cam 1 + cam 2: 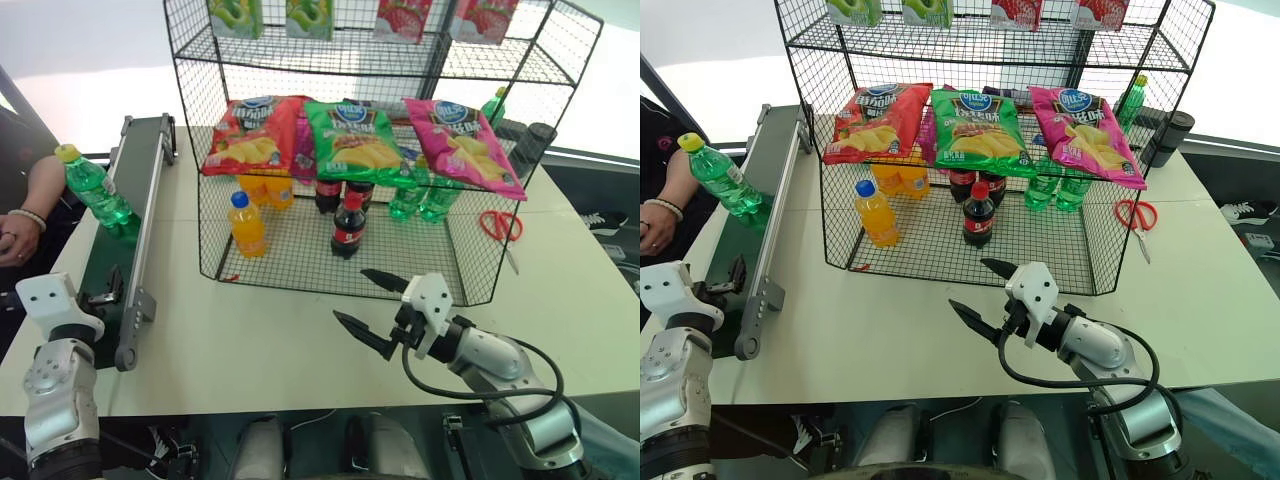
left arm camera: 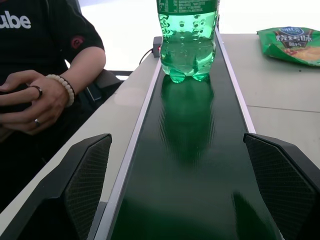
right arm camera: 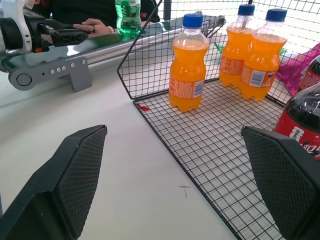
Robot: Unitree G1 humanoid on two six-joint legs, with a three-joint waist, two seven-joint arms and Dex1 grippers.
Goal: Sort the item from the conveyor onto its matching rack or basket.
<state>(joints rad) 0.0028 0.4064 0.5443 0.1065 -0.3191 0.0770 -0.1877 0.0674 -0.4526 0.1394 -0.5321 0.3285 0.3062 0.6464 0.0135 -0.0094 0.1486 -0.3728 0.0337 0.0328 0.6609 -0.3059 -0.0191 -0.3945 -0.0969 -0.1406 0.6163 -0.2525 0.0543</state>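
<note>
The item, a clear-green soda bottle (image 1: pixel 95 190) with a yellow cap, stands upright on the dark green conveyor (image 1: pixel 150 150) at the left of the table. My left gripper (image 1: pixel 105 295) hovers level over the belt's near end, open and empty. In the left wrist view the bottle (image 2: pixel 189 40) stands further along the belt (image 2: pixel 190 165), well ahead of the spread fingers (image 2: pixel 85 185). My right gripper (image 1: pixel 350 294) is open with nothing in it, low over the table in front of the black wire rack (image 1: pixel 420 270).
A person sits at the left, one hand (image 1: pixel 15 235) wearing a bead bracelet close beside the conveyor. The rack holds orange bottles (image 1: pixel 247 225), cola bottles (image 1: pixel 347 225), green bottles (image 1: pixel 420 195) and chip bags (image 1: pixel 350 135). Red scissors (image 1: pixel 500 225) lie right of it.
</note>
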